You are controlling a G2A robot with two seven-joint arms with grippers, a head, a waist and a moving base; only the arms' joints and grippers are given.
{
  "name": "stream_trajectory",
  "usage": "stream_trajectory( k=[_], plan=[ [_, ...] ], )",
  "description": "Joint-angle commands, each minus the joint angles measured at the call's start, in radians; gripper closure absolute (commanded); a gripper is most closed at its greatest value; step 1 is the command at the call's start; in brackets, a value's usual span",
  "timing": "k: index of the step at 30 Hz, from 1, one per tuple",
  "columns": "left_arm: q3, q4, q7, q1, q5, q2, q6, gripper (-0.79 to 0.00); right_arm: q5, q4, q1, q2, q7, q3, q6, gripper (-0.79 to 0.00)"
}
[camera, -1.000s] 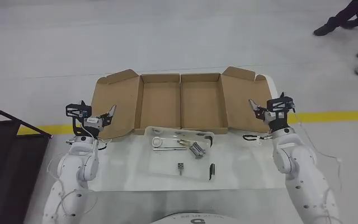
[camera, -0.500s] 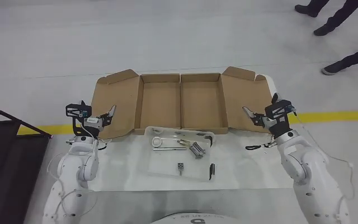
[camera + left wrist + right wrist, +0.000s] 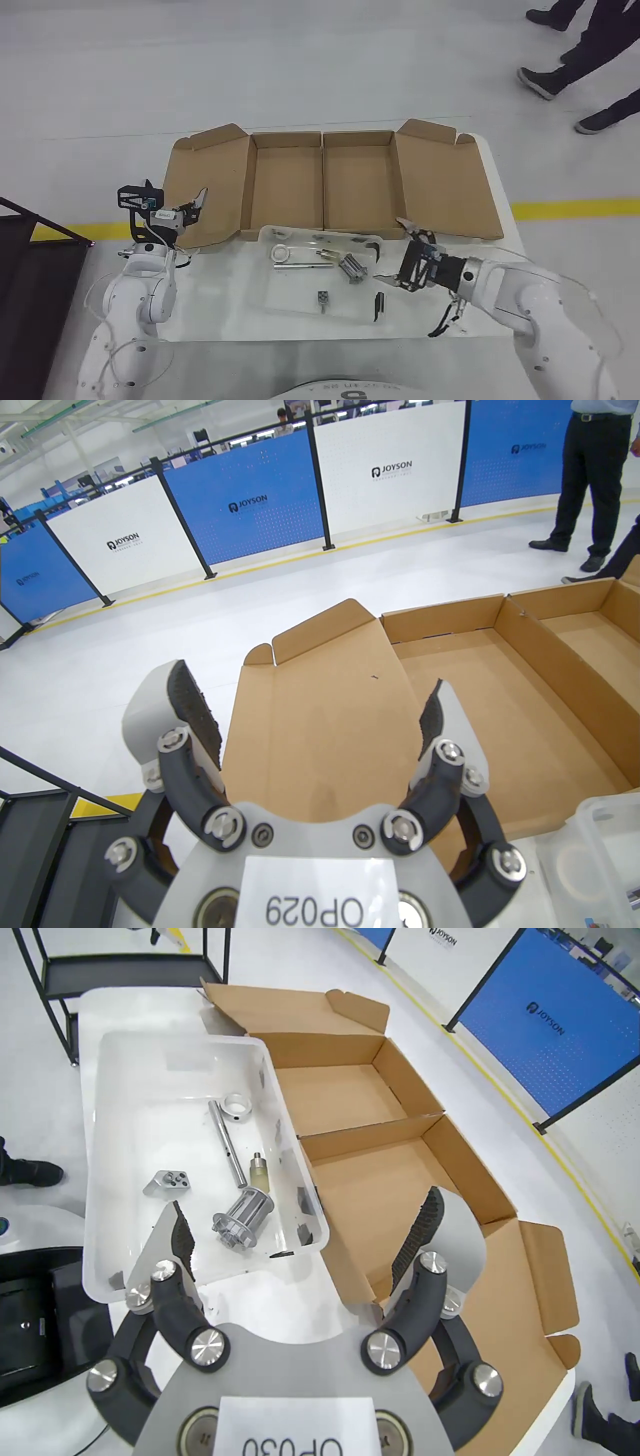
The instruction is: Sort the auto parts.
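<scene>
two cardboard boxes (image 3: 290, 190), one clear tray (image 3: 150, 1063) and five metal parts (image 3: 242, 1220).

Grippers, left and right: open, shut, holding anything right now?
Left gripper: open, holding nothing, at the left brown cardboard box's end flap.
Right gripper: open, holding nothing, near the clear plastic tray.

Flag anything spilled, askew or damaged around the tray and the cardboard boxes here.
Nothing is spilled: the metal parts lie inside the clear tray, and the cardboard boxes sit open and empty. The boxes' front edges look intact beside the tray.
</scene>
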Motion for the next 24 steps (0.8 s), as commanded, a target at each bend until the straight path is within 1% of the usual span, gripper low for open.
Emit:
stream_trajectory(
  k=[1,4,7,9,10,12,15,16,18,21,22,24],
  plan=[
    [0.000,0.000,0.000,0.000,0.000,0.000,0.000,-0.785,-0.024,0.009,0.021,-0.001,0.023,-0.047,0.003,-0.785],
    [0.000,0.000,0.000,0.000,0.000,0.000,0.000,-0.785,-0.054,0.032,0.056,-0.003,0.058,-0.116,0.013,-0.785],
    [0.000,0.000,0.000,0.000,0.000,0.000,0.000,-0.785,-0.060,0.067,0.101,-0.005,0.109,-0.181,-0.025,-0.785],
    [0.000,0.000,0.000,0.000,0.000,0.000,0.000,-0.785,-0.049,0.088,0.135,-0.007,0.142,-0.216,-0.029,-0.785],
    [0.000,0.000,0.000,0.000,0.000,0.000,0.000,-0.785,-0.045,0.099,0.151,-0.009,0.161,-0.233,-0.023,-0.760],
    [0.000,0.000,0.000,0.000,0.000,0.000,0.000,-0.785,-0.039,0.114,0.175,-0.012,0.194,-0.266,-0.013,-0.745],
    [0.000,0.000,0.000,0.000,0.000,0.000,0.000,-0.785,-0.043,0.124,0.199,-0.015,0.234,-0.302,0.012,-0.730],
    [0.000,0.000,0.000,0.000,0.000,0.000,0.000,-0.785,-0.044,0.128,0.205,-0.016,0.243,-0.313,0.021,-0.736],
    [0.000,0.000,0.000,0.000,0.000,0.000,0.000,-0.785,-0.045,0.137,0.217,-0.017,0.259,-0.331,0.029,-0.702],
    [0.000,0.000,0.000,0.000,0.000,0.000,0.000,-0.785,-0.037,0.159,0.236,-0.018,0.295,-0.357,0.023,-0.690],
    [0.000,0.000,0.000,0.000,0.000,0.000,0.000,-0.785,-0.038,0.169,0.243,-0.019,0.312,-0.365,0.029,-0.677],
    [0.000,0.000,0.000,0.000,0.000,0.000,0.000,-0.785,-0.040,0.182,0.258,-0.021,0.338,-0.384,0.045,-0.677]
  ],
)
